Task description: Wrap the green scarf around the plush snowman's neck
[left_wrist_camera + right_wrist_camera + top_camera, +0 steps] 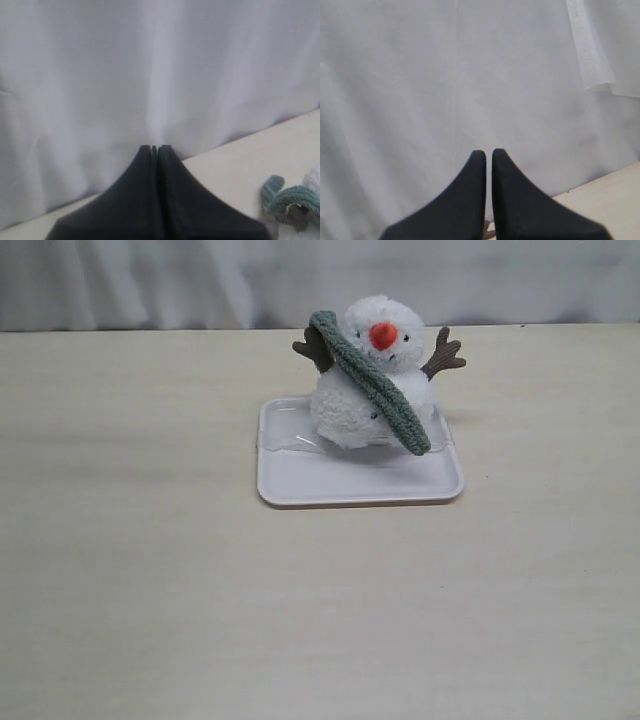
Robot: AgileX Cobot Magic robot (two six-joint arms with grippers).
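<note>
The plush snowman (383, 318) sits upright on a white tray (300, 480), orange nose toward the camera, brown twig arms raised. The green scarf (375, 390) lies slantwise across its front, from behind the left twig arm, past the neck under the nose, down to the tray at the right. Neither gripper appears in the exterior view. In the left wrist view my left gripper (154, 148) is shut with nothing in it, and a curled scarf end (295, 197) shows off to one side. My right gripper (489, 152) is shut and empty, pointing at the backdrop.
A pale wooden tabletop (150, 570) stretches around the tray. A white curtain (150, 280) hangs along the table's far edge and fills both wrist views.
</note>
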